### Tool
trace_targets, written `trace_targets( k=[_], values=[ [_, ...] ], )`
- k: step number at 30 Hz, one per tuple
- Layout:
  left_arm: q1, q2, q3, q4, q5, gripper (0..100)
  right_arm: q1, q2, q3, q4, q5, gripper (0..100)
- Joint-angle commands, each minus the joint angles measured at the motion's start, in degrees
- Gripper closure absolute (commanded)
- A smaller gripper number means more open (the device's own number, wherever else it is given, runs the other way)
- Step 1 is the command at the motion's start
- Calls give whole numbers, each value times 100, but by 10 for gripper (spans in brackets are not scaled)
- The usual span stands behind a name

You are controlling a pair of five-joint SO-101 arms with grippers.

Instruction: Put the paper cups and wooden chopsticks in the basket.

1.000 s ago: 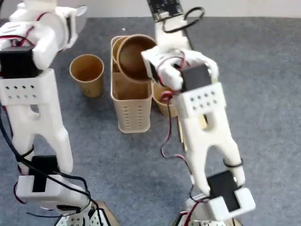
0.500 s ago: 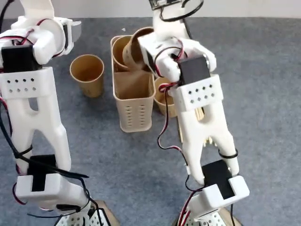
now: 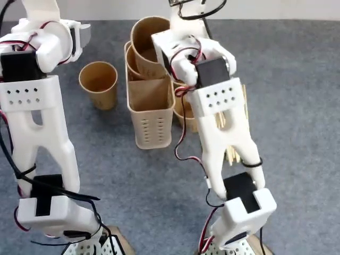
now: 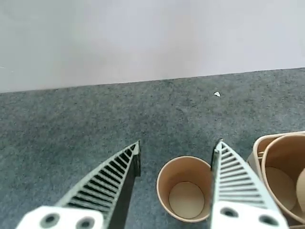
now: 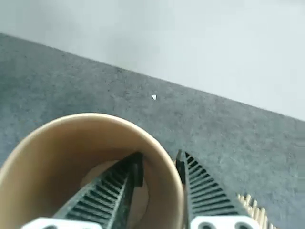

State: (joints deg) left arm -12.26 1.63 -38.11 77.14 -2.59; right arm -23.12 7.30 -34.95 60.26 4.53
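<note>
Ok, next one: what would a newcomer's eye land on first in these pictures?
The right gripper has its jaws part open around the rim of a paper cup, over the far end of the basket. The left gripper hangs with open jaws above a second cup standing left of the basket, and chopsticks lie under the right arm.

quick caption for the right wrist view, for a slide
Right gripper straddles a paper cup's rim, one jaw inside, one outside, grey carpet beyond.
</note>
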Motion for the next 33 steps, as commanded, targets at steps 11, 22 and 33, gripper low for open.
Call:
trace_targets(
  k=[11,22,33],
  values=[
    [-31,-22,-13,0,18,738,-48,92,-48,-585,-53,878],
    [-13,-22,-4,0,18,738,-66,-338,-40,-576,-53,878],
    [-13,-22,-4,44,26,739,-119,-224,4,-4,-44,878]
  ],
)
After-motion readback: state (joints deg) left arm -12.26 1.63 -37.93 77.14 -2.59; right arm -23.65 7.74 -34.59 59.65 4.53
